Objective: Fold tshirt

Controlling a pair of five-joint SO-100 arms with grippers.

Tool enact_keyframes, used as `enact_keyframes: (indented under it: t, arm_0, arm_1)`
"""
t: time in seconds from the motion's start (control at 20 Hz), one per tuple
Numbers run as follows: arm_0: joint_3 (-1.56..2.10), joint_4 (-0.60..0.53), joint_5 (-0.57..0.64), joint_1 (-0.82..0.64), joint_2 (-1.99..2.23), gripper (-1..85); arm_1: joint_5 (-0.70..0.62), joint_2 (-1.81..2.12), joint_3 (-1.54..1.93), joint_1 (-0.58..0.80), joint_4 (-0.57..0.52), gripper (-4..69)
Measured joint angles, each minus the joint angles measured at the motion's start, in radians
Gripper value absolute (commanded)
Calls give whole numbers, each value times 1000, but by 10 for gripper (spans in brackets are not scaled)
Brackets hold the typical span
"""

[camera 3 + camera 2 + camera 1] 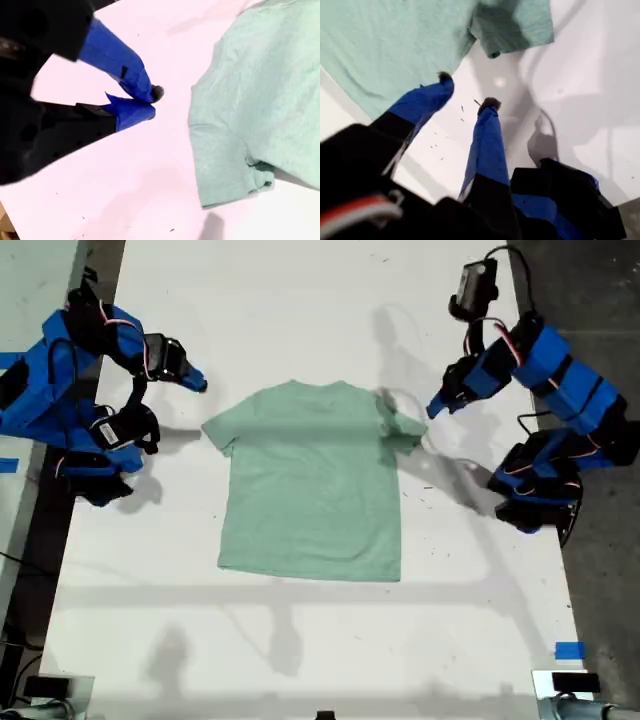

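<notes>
The tshirt (312, 482) lies flat and spread out mid-table (300, 640), collar at the far side. My first gripper (466, 92), at the exterior view's right just beside the sleeve there, has its jaws parted moderately and holds nothing. My second gripper (152, 102), at the exterior view's left near the other sleeve, has its jaws nearly closed, empty, clear of the cloth.

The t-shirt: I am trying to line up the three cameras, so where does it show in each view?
Exterior view: the t-shirt lies flat mid-table, between the two arms.
First wrist view: beyond my first gripper, open; a folded-over sleeve lies closest.
Second wrist view: beside my second gripper, nearly shut and empty, apart from the cloth.
Shared landmark: the white table.
</notes>
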Motion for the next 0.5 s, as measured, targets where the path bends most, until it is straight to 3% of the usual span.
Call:
enact_keyframes:
  t: [0.5]
  arm_0:
    - [293,-281,2,-26,-29,95]
  arm_1:
    - [-184,-91,419,156,-466,291]
